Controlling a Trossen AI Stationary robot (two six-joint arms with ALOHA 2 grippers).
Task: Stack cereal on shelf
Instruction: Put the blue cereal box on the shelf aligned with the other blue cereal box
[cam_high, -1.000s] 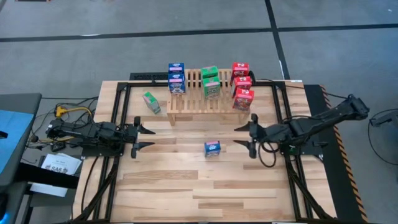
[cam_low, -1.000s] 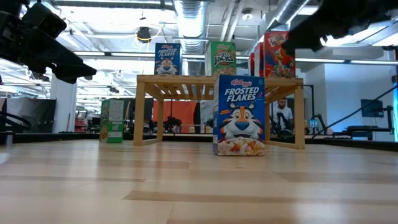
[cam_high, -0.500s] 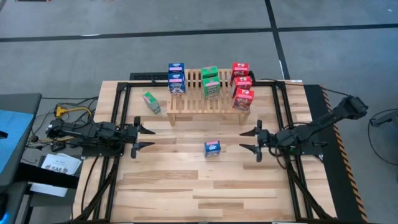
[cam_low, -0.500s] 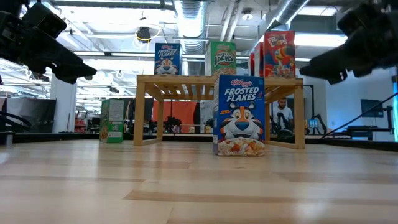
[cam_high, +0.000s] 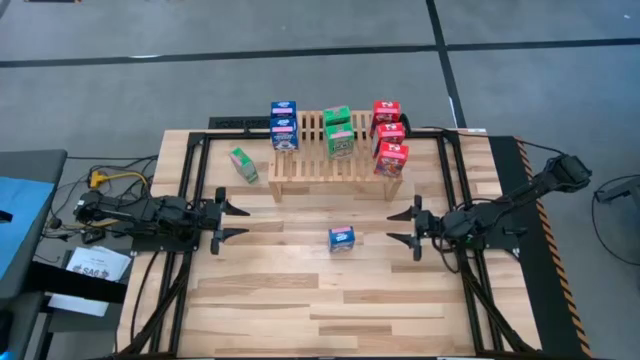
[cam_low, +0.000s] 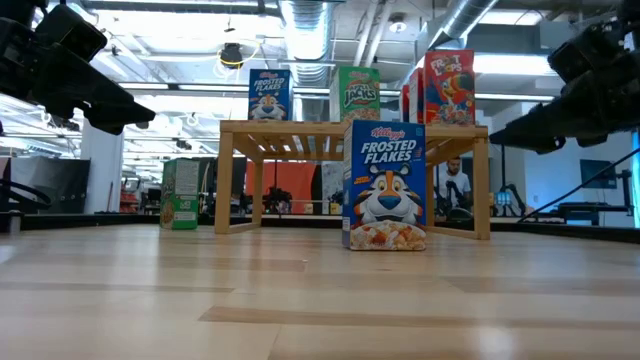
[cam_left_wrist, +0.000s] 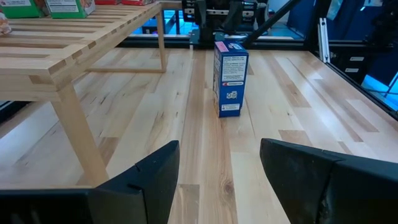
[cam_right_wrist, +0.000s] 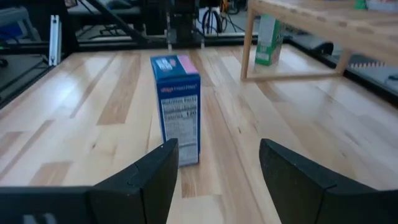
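Now the right gripper has pulled back from the shelf — jaws apart, empty, facing the blue box upright on the table. Left gripper waits opposite, open, empty. Likely next pick: that box; green box also unshelved.

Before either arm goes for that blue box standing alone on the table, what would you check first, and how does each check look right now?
1. Blue box upright on the table: ok.
2. Left gripper open, empty: ok.
3. Right gripper open, empty: ok.
4. Path between both grippers and the box free: ok.
5. Free room on the rack beside the blue pair: ok.
6. Green box off the rack, still to place: not ok.
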